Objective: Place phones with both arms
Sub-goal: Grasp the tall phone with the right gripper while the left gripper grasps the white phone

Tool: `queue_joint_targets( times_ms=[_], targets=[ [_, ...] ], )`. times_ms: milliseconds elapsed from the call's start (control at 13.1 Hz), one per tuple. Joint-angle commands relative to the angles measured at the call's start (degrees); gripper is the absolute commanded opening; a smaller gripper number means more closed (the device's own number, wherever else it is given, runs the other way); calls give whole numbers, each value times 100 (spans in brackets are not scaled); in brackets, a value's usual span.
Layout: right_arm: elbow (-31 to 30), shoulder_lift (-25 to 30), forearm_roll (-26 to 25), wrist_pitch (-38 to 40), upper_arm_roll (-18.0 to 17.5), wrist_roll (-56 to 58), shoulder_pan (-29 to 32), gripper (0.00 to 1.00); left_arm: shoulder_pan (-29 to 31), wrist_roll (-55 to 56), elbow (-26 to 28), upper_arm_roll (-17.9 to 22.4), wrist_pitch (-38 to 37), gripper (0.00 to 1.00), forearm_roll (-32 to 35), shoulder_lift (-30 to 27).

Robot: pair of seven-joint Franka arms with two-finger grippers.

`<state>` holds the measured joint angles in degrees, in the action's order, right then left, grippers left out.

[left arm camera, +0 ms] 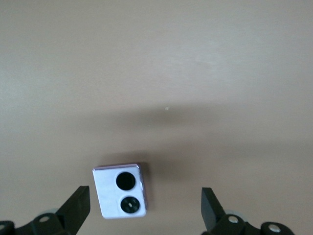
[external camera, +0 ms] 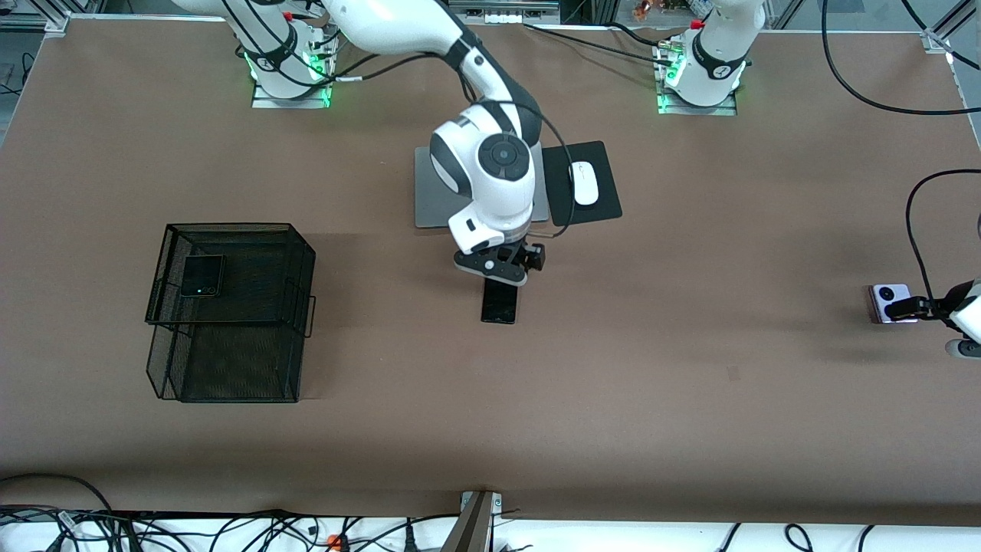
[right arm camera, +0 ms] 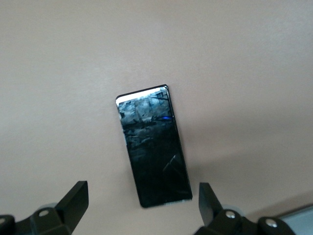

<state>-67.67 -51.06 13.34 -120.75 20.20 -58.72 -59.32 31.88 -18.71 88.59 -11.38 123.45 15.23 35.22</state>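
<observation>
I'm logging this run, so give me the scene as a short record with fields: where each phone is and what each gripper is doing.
black flip phone: in the mesh basket, upper tray
slim black phone: flat on the table, mid-table
lavender-white phone: flat on the table, left arm's end
right gripper: open, over the slim black phone
left gripper: open, over the lavender-white phone

Right arm reaches out from its base to mid-table, wrist bent down, right gripper over the slim black phone, fingers spread wide. Left gripper over the lavender phone, fingers wide apart, holding nothing.
</observation>
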Motion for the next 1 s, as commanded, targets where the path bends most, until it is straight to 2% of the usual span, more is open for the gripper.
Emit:
queue_joint_targets(
  times_ms=[0, 230, 919],
  targets=[
    [166, -378, 2, -359, -34, -271, 26, 100, 414, -142, 728, -92, 906, 100, 155, -68],
    [166, -659, -7, -607, -34, -334, 17, 100, 722, -599, 765, -101, 1478, 100, 182, 344],
    [-27, -871, -15, -853, -52, -193, -27, 100, 1056, -511, 853, -110, 1620, 100, 85, 714]
  ],
)
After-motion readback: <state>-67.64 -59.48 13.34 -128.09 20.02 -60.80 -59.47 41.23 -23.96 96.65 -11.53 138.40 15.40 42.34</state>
